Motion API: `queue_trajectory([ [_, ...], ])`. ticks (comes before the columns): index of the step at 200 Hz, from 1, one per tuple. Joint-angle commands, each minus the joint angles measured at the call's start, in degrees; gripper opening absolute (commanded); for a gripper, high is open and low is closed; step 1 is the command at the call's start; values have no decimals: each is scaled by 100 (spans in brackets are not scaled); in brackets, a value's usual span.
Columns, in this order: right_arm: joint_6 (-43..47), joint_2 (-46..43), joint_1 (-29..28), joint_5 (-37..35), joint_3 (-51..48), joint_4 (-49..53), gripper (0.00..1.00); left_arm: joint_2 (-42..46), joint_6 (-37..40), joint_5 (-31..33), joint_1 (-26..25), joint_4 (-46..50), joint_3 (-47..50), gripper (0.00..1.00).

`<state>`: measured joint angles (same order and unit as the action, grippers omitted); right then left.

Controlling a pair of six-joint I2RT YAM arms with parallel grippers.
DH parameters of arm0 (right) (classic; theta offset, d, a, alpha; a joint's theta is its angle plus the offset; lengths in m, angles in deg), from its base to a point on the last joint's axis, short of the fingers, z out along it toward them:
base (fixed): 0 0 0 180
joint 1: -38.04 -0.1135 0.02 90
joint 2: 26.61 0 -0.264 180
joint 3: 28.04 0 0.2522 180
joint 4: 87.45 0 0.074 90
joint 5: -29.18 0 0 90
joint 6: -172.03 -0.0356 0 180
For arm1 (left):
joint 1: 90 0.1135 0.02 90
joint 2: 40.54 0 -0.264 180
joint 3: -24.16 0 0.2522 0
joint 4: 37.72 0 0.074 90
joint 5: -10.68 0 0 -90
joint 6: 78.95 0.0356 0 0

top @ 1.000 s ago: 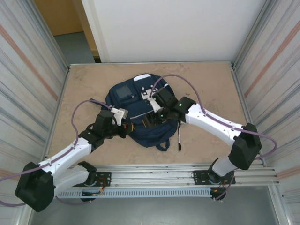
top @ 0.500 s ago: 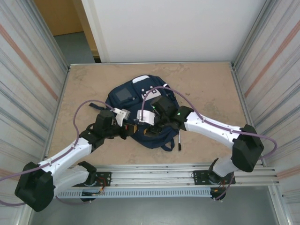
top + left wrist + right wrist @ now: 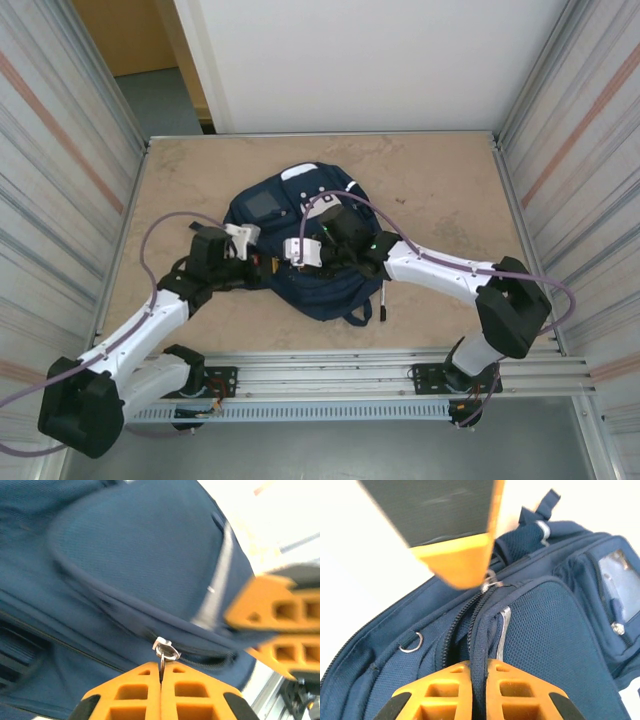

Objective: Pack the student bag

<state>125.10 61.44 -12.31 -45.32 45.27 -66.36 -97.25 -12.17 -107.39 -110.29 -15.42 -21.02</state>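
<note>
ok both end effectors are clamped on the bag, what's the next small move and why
Probably draw the left end effector slowly along the zip track. It is shut on the metal zipper pull, while the right end effector is shut on the piped seam of the student bag beside that track, so the fabric looks braced. Which direction opens it I cannot tell.

Top view: we note bright, even overhead light, crisp focus, only faint soft shadows beneath the arms [image 3: 440,268] on the bench [image 3: 440,190]. Left wrist view: the student bag [image 3: 125,555] and the fingers [image 3: 280,612] at right smear with blur; the background burns out white. Right wrist view: bench similarly overexposed, upper finger soft.
</note>
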Motion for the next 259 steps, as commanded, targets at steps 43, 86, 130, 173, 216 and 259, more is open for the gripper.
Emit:
queue_trajectory([
  [43,893,-322,-163,-7,-133,214,0,-777,-241,426,685,444,-399,0],
  [86,5,-324,-201,-396,-155,-327,38,-553,-104,935,690,761,-334,41],
  [130,-2039,-924,-267,-1218,-444,-376,52,86,207,1198,320,870,-387,63],
  [173,-4194,-2048,245,-1740,-733,270,100,515,1788,2048,-1227,-269,-428,67],
  [216,-7374,-2524,2111,-2593,-581,1999,99,-589,4905,3533,-3280,-195,-867,73],
  [259,-8288,-2453,3886,-771,-985,2375,99,-1549,5345,4320,-3439,-33,-1386,74],
])
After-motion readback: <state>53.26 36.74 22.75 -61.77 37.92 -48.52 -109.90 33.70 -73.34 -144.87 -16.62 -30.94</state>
